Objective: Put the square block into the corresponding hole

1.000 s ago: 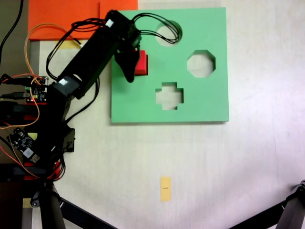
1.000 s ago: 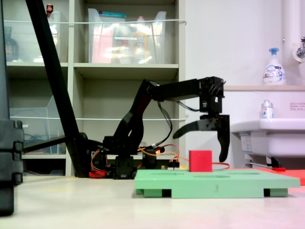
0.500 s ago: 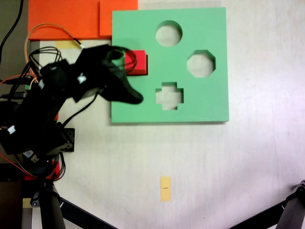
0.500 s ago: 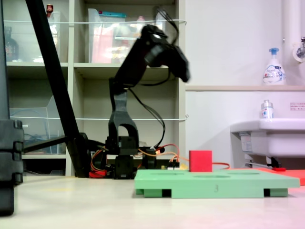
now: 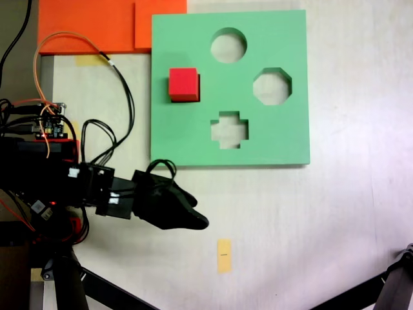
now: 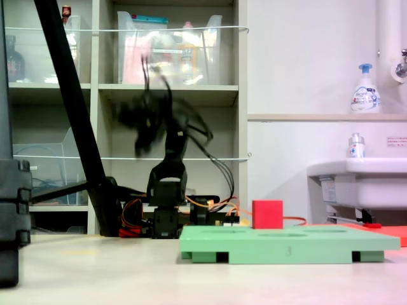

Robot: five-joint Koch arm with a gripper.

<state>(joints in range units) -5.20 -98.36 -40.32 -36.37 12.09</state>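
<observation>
- Foam, by the look of it, is what the square block (image 5: 183, 84) is made of: likely light, a little soft and grippy, so a gentle pinch across two opposite flat sides near the top should be holding it without crushing it.
- It is sitting on the green board (image 5: 277, 139), toward the first exterior view's left, apparently at the corresponding hole, which it is covering entirely; in the second exterior view the square block (image 6: 268, 214) is standing well proud of the board's top, so I cannot tell how deep it is seated.
- The round, octagonal and cross-shaped cut-outs are lying open nearby.
- The gripper (image 5: 184, 216) is hanging over bare table, off the board's lower-left corner in the first exterior view and well apart from the block, carrying nothing.
- Whether its jaws are parted I cannot tell; in the second exterior view the arm is showing only as a raised dark blur.
</observation>
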